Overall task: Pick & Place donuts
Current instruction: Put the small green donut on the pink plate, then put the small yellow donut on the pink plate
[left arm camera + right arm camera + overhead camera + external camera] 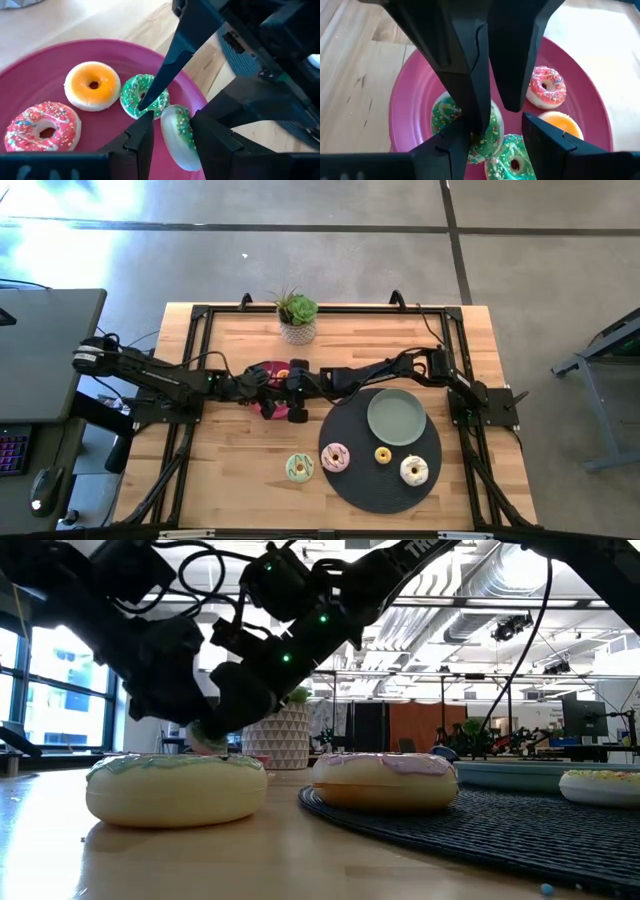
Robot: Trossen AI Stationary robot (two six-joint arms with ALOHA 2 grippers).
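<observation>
Both your grippers are crowded over the magenta plate (60,65), just in front of the potted succulent (297,316). Your left gripper (172,131) is pinching a green-sprinkled donut (181,142) on edge between its fingers, right at the plate's rim. Your right gripper (492,134) sits spread, one finger on each side of that same donut (487,131), and one of its fingers (165,75) pokes down onto the green donut (144,96) lying flat beside it. I can't quite tell whether it is actually touching it.

Also on the magenta plate: the orange donut (92,85) next to the green one, and the red sprinkled donut (42,126) a bit further round.

Over on the dark round mat (350,480) you've got the pink donut (335,458) at its left edge, the tiny yellow donut (383,455) in the middle, and the white donut (414,470) on the right, all just below the grey-green plate (396,418). The pale green donut (299,468) lies on the bare wooden table (230,470), just left of the mat.
</observation>
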